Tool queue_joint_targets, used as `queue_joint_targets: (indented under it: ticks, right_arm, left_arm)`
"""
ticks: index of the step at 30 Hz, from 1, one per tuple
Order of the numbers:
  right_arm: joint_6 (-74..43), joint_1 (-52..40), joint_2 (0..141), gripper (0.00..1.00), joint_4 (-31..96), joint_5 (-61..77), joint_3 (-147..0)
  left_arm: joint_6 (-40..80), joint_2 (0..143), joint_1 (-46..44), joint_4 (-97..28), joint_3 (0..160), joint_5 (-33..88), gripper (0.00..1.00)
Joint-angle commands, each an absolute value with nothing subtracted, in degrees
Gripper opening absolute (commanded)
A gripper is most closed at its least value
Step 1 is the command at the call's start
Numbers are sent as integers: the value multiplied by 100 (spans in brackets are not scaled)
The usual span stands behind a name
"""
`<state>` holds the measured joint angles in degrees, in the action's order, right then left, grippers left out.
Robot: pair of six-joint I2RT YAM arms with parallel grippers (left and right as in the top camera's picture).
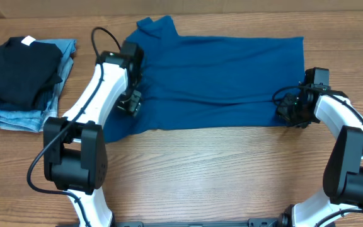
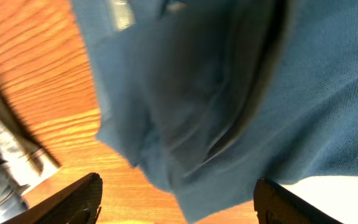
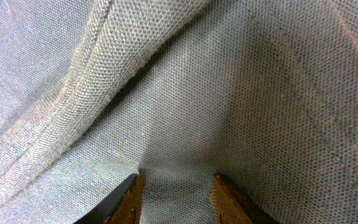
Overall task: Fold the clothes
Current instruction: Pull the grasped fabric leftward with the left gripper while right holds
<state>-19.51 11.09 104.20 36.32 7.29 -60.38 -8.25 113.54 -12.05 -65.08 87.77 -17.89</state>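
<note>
Teal shirt (image 1: 219, 75) lies spread flat on the table (image 1: 219, 176). My left end effector (image 1: 131, 102) hangs apart over its collar end; my right end effector (image 1: 290, 111) is part open at its hem.

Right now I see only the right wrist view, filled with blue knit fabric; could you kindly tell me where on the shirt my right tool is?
Observer: The right tool is at the near right hem corner of the large teal-blue short-sleeved fabric shirt.
Operator: Thank you; and the left tool?
Observer: The left tool is over the shirt's left end, by the near sleeve.
Operator: Is anything else nearby?
Observer: A black folded garment lies on light-blue denim jeans, left of the shirt and apart from it.
</note>
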Motion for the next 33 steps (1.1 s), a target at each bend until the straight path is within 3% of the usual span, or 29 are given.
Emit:
queue_joint_targets:
  ticks: [1, 8, 12, 13, 15, 17, 33]
  right_arm:
    - [-1953, 1125, 10497, 41, 3649, 489, -5994]
    - [-1951, 1125, 10497, 42, 3653, 486, -5996]
    - [-1951, 1125, 10497, 43, 3653, 486, -5994]
    - [-1951, 1125, 10497, 43, 3656, 484, -5994]
    - [-1951, 1125, 10497, 43, 3656, 486, -5994]
    - [-1951, 1125, 10497, 42, 3653, 484, -5996]
    - [-1951, 1125, 10497, 42, 3653, 484, -5996]
  left_arm:
    - [-1446, 11354, -1262, -6119, 8379, -1667, 81]
    - [-1723, 11356, -1260, -5328, 8029, -1712, 80]
    - [-1717, 11356, -1249, -5050, 7881, -1712, 68]
    - [-1719, 11356, -1249, -5046, 7881, -1715, 63]
    - [-1715, 11356, -1249, -5039, 7881, -1905, 41]
    - [-1712, 11356, -1251, -4998, 7891, -2394, 29]
    - [-1678, 11356, -1234, -3977, 7898, -2617, 30]
